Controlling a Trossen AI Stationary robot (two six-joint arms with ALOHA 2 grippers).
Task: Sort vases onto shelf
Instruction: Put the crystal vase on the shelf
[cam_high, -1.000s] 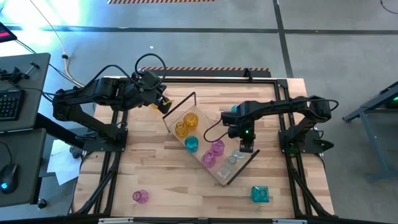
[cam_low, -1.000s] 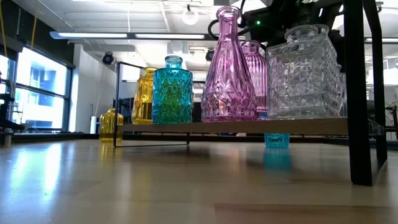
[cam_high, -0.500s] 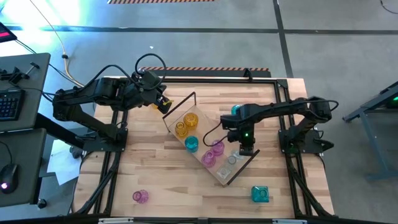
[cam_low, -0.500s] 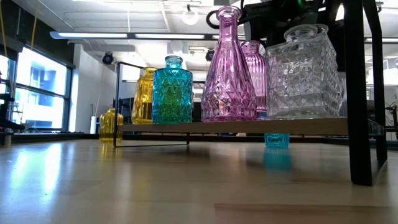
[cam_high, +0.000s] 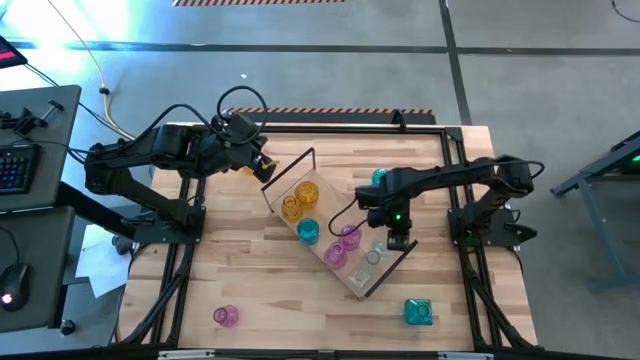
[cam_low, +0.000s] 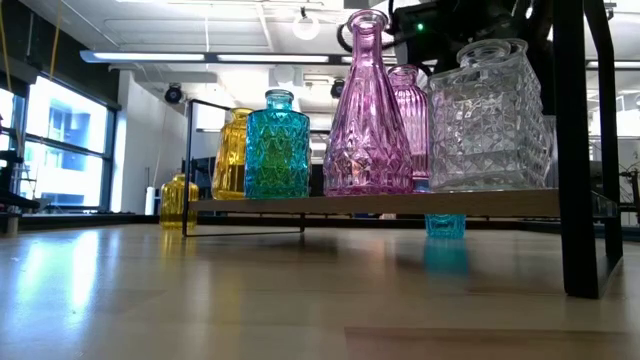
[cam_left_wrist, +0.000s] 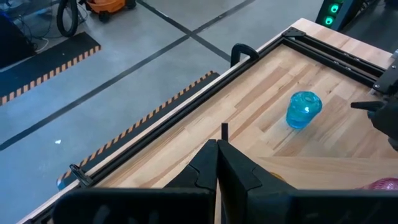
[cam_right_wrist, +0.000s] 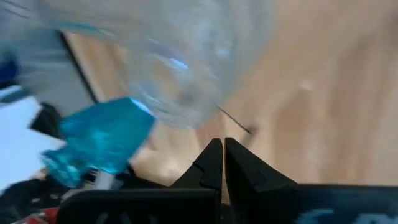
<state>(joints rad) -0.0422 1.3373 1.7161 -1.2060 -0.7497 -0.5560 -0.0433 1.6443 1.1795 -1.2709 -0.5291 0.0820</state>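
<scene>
Right gripper, fingers pressed together and empty, hung over the shelf end beside the clear vase. Pink vases, a teal vase and yellow vases lined the board beyond. Left gripper, also closed, waited at the far corner.

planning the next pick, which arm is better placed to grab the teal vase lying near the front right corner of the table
Right. The right hand hangs over the shelf, the same side as that teal vase. The left hand sits at the far left, with the shelf between.
</scene>
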